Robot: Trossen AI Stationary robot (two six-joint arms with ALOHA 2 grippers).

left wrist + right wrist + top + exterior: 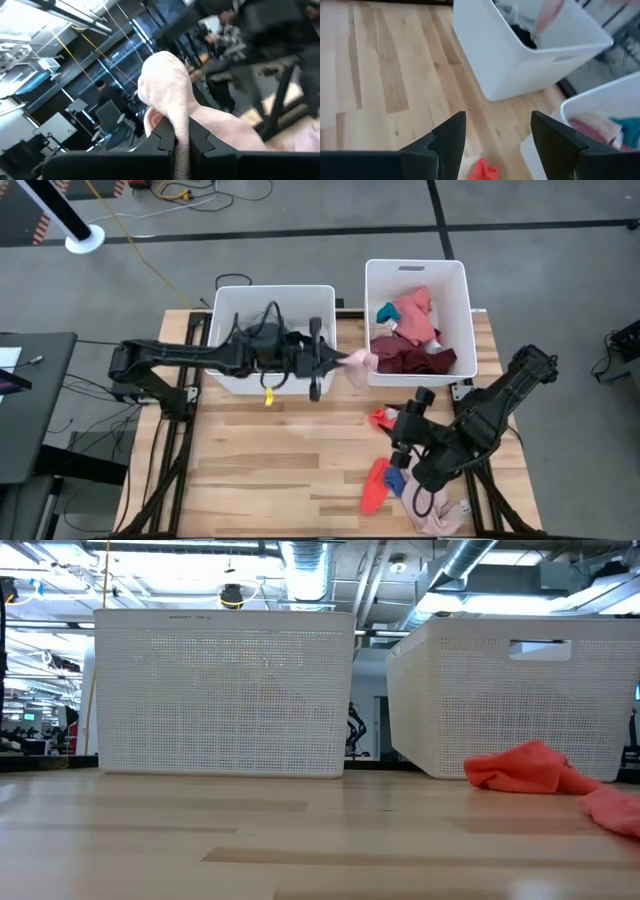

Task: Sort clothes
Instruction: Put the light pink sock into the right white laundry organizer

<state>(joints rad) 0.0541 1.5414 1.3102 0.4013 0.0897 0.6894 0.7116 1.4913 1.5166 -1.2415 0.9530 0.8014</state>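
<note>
My left gripper (343, 361) reaches across the left white bin (232, 300) and is shut on a pale pink garment (360, 366) in the air, at the gap between the two bins. My right gripper (405, 432) hangs open above the table's right half with nothing between its fingers. A red garment (482, 170) lies on the table just below it. More clothes lie loose on the table near the right arm: red (375, 485), blue (395, 480) and pink (437, 517). The right bin (462, 300) holds pink, teal and maroon clothes. My left gripper pinches a bunched fold of the pale pink garment (176, 131) between its two fingers (161, 137). The fingers lie about level and point toward the table's right side. The cloth bulges out past the fingertips and droops, lifted clear of the table and both bins.
The two tall white bins (225, 690) (510, 690) stand side by side at the table's far edge with a narrow gap between them. Dark clothes lie in the left bin (522, 35). The wooden table's near left half (260, 470) shows bare wood.
</note>
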